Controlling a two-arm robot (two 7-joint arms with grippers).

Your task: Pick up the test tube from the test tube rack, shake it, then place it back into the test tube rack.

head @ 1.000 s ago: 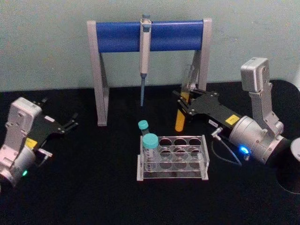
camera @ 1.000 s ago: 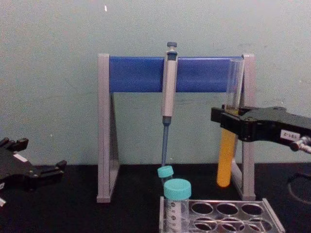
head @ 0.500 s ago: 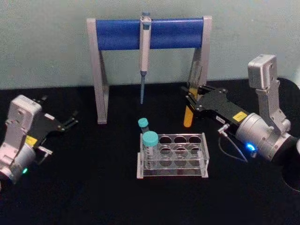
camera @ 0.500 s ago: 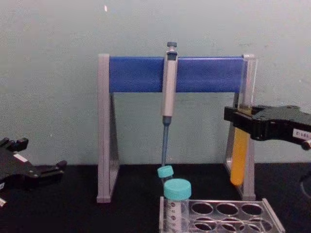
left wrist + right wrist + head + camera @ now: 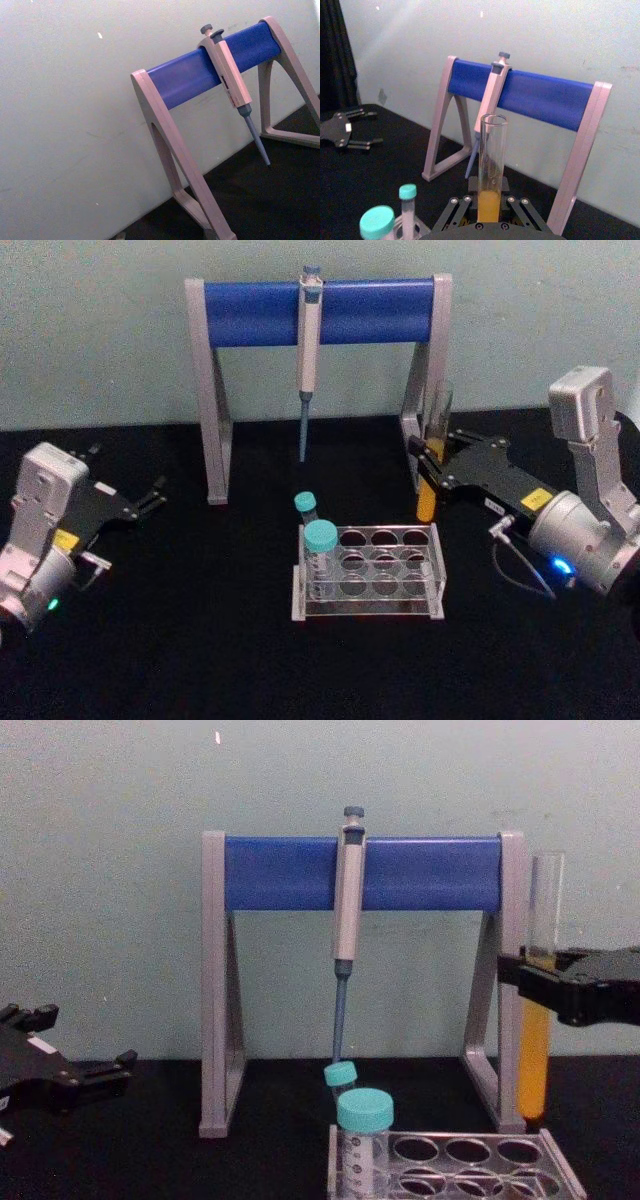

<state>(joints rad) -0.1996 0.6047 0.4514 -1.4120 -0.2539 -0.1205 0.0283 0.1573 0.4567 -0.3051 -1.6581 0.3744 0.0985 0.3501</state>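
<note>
Pipette stand [image 5: 320, 312]: upper centre of frame.
Test tube rack [image 5: 372, 608]: lower centre.
Right gripper [image 5: 432, 458]: right of centre, clamped on the tube's mid-length.
Left gripper [image 5: 150, 498]: parked far left, fingers apart.
Test tube [image 5: 428, 498]: upright, near the rack's rear right corner. Judged light, brittle, slick and spillable; hold mid-body, gently.
Change: the tube has swung rightward since a second ago.

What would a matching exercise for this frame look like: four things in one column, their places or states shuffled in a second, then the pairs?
Things
1. test tube
2. pipette
3. large teal-capped tube
4. left gripper

Places or states
A. stands at the left end of the test tube rack
B. open, off to the left, holding nothing
C. held upright in the right gripper, out of the rack
D. hangs from the blue bar

Pairs: 1-C, 2-D, 3-A, 4-B
</note>
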